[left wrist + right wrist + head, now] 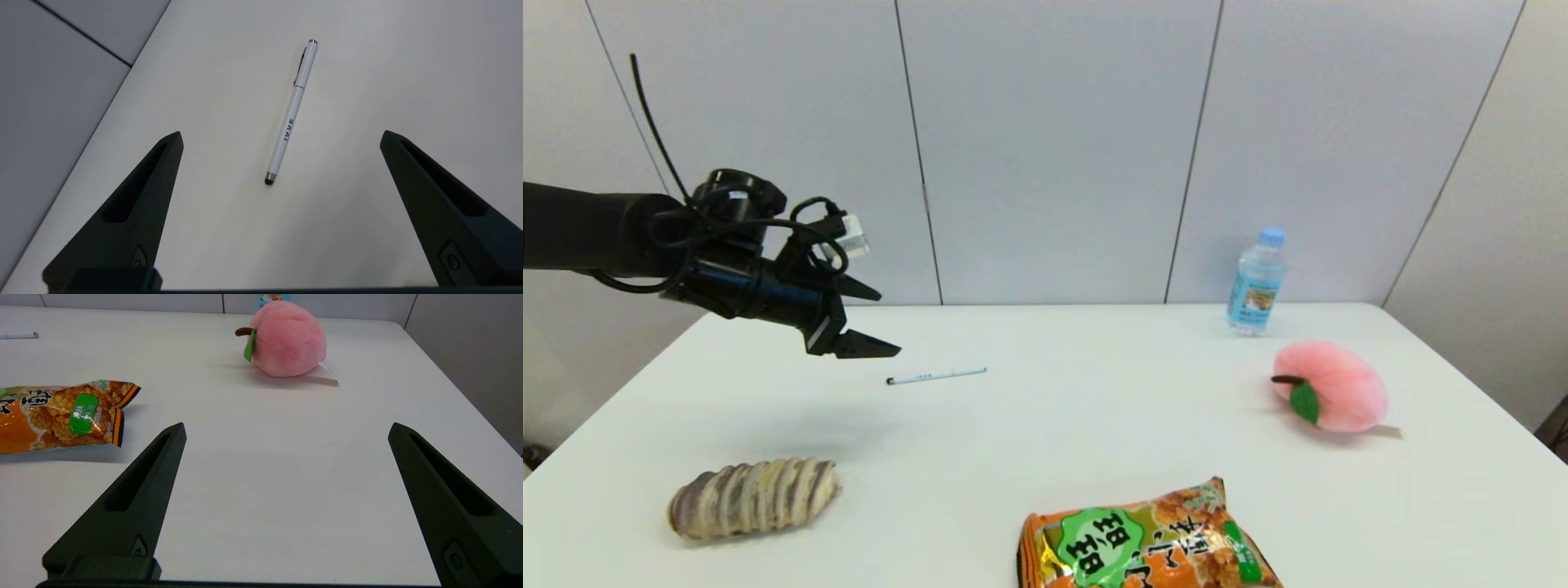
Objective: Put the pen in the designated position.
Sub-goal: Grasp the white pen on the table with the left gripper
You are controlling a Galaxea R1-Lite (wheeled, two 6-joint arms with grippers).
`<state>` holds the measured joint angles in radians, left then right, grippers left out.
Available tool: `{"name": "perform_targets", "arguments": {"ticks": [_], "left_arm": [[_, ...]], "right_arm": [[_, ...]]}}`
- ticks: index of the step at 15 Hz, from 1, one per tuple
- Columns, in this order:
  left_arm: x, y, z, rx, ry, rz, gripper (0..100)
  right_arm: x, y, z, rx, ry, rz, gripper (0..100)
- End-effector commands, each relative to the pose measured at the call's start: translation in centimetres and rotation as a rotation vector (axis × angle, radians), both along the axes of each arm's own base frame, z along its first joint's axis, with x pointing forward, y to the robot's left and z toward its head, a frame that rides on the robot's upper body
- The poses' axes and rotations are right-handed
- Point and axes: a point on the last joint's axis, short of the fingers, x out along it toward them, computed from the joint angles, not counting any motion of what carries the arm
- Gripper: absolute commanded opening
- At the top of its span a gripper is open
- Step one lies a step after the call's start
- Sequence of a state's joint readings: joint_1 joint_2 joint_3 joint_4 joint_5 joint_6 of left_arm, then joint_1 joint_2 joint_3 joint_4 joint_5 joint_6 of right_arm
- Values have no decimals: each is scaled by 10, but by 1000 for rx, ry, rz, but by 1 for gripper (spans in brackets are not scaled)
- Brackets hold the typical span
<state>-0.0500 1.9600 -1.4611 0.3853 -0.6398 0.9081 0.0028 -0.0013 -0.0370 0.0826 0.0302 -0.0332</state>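
- We see the left end effector [870, 320] raised over the tabletop's [1062, 425] far-left part, fingers spread, holding nothing.
- The pen [936, 376] lies flat just past it, toward the far edge, untouched.
- Left wrist view alone shows the pen's [291, 112] dark print and clip.
- Right end effector [286, 428]: only in its wrist view, spread, raised near the right edge, facing the plush peach [288, 339].

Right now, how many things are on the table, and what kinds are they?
Pen: 1
Water bottle: 1
Plush peach: 1
Snack bag: 1
Striped shell-like thing: 1
Total: 5
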Motion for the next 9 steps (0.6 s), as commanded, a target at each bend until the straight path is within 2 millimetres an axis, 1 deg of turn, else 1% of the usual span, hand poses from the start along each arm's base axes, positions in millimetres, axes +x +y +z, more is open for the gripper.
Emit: {"name": "perform_targets", "arguments": {"ticks": [1,6,9], "left_arm": [[25,-5,-43,28,36,-101,100],[41,-25,-72,18,86,-154,100],[47,-33,-80,14,102,-170,100]], "right_arm": [[0,0,0,-1,2,1,100],[0,0,0,-1,2,1,100],[0,0,0,-1,2,1,100]]}}
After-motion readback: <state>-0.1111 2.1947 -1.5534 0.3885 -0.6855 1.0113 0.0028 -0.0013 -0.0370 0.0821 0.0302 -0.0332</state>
